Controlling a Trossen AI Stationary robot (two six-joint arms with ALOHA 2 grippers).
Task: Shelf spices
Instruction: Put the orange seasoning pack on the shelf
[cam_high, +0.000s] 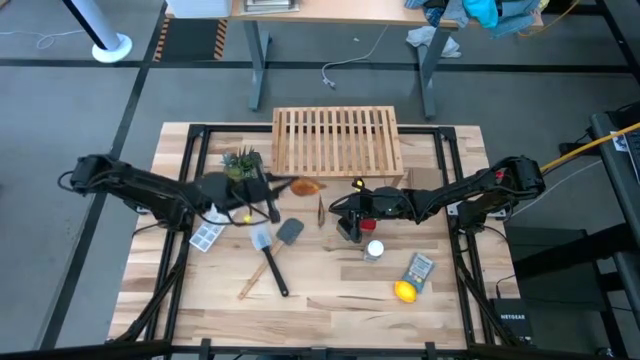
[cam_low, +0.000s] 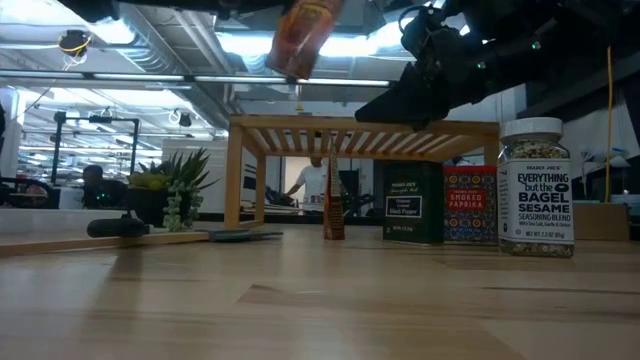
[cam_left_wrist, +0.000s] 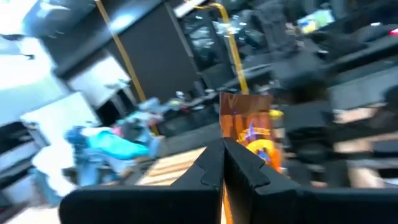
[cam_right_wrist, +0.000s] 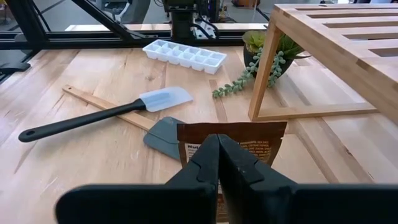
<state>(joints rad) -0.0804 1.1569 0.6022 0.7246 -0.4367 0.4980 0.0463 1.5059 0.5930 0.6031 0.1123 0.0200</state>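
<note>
The step in hand is carrying a spice to the shelf. The left tool (cam_left_wrist: 222, 163) is clamped narrow on one amber-orange clear packet (cam_left_wrist: 249, 130), lifted clear of the plank desk (cam_high: 320, 290). The low, light wooden slatted shelf (cam_high: 337, 140) lies just beyond the tool's tip, its top bare.

The next move, I judge, calls for bringing the packet over the slats, lowering it and letting go so that it does not slip between them.

The right tool (cam_right_wrist: 217, 163) hangs closed and empty, with the second amber-orange packet (cam_right_wrist: 249, 140) standing on the desk just ahead of it.

Count:
- Two packets
- One small black box (cam_low: 410, 205)
- One small red box (cam_low: 470, 205)
- One clear white-capped bottle (cam_low: 536, 190)
- One shelf

The boxes and bottle stand on the desk below the right tool.
</note>
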